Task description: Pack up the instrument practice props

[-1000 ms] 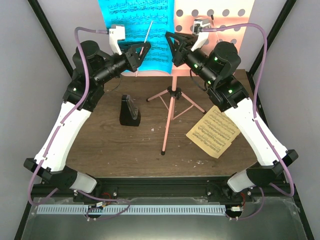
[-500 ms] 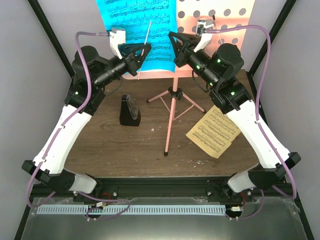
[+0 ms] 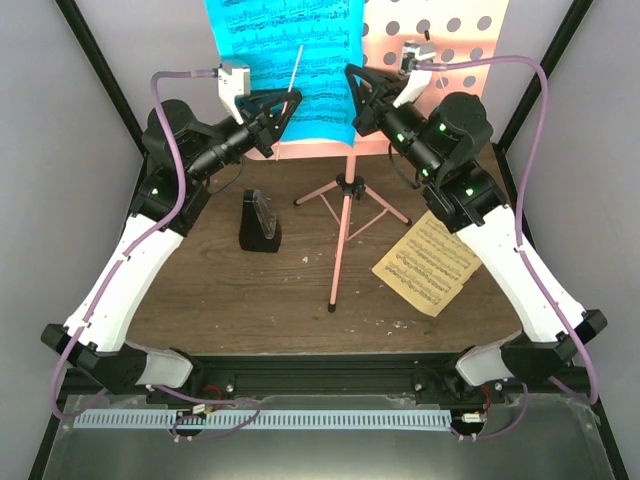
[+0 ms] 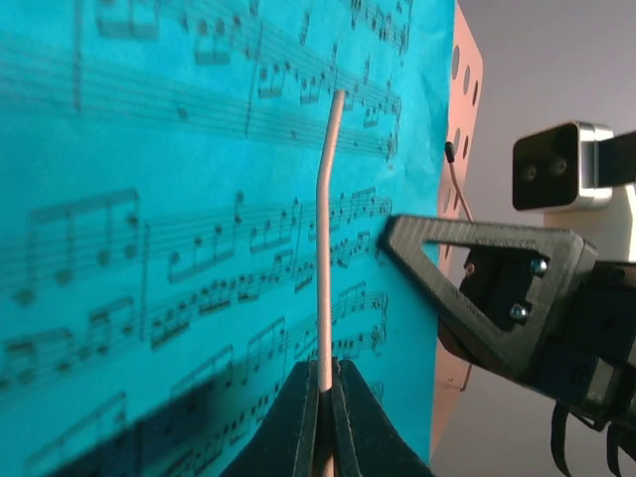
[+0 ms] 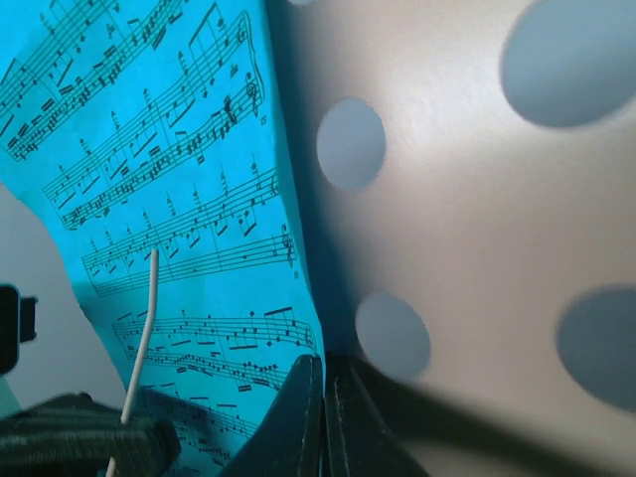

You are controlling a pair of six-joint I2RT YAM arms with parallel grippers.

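The salmon-pink music stand stands mid-table on its tripod legs. Its perforated desk is at the back. A blue sheet-music page lies on the desk's left half. My left gripper is shut on the stand's thin page-holder wire in front of the blue page. My right gripper is shut on the blue page's right edge, against the desk. The black pyramid metronome stands left of the pole. A yellow sheet-music page lies flat to the right.
Black frame posts and grey side walls close in the wooden table. A black rail runs along the near edge between the arm bases. Small crumbs lie near the stand's front foot.
The right gripper and the blue page have shifted a little right. The stand's front foot moved slightly right. Both grippers have closed.
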